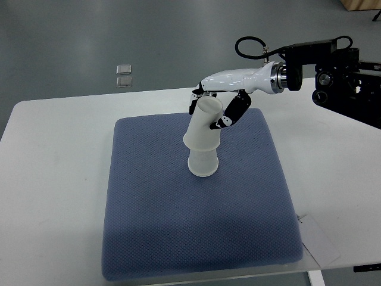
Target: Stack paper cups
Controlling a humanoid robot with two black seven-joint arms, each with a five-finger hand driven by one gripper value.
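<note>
Right hand [219, 107] grips tilted upper paper cup [204, 126] over lower cup [203, 162].

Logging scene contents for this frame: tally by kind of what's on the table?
Paper cups: 2, a tilted upper cup in the right hand, on an upside-down lower cup
Blue mat: 1
Paper slip: 1
Total: 4
</note>
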